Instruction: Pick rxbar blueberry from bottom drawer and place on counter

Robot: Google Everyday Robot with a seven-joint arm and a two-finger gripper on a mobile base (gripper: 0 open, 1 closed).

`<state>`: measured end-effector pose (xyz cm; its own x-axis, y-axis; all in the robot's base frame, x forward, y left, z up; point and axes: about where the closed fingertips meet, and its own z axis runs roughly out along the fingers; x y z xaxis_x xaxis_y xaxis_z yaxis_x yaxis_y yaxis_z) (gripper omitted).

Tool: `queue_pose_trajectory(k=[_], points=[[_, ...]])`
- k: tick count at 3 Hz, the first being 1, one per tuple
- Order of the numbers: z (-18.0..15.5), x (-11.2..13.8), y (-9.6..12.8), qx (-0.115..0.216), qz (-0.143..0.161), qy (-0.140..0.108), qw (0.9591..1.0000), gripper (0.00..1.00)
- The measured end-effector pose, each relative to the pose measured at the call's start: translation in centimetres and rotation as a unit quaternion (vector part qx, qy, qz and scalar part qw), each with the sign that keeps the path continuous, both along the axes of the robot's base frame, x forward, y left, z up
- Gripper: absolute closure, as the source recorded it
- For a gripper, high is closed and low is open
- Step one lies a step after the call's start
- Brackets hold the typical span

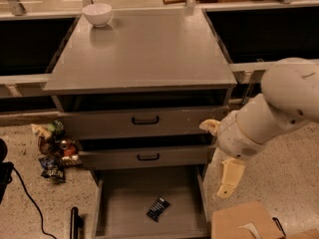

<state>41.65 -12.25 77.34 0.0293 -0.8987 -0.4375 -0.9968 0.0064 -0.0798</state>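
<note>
Grey counter (144, 54) carried only a white bowl (97, 13) at its back left corner. Below it the two drawer fronts (144, 121) were closed, and the bottom drawer (124, 195) stood pulled out. On its floor lay the rxbar blueberry (158, 208), flat and turned diagonally, a little right of the middle. The gripper (214, 159) hung at the right side of the cabinet, outside the drawer and above its right wall, with jaws wide apart and nothing between them. Some snack bags (54, 148) lay on the floor at the left.
</note>
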Motion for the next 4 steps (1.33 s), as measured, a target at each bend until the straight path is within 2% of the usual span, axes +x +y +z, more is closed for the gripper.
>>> queue_pose_trajectory(k=[1, 2, 3, 4], points=[[-6.3, 0.8, 1.5, -0.001, 0.042, 0.007, 0.9991, 0.00], [-12.5, 1.4, 3.0, -0.012, 0.067, 0.011, 0.9976, 0.00], [-17.7, 1.8, 4.2, -0.010, 0.066, 0.012, 0.9977, 0.00], [-22.2, 2.6, 5.1, 0.003, 0.053, 0.019, 0.9984, 0.00]])
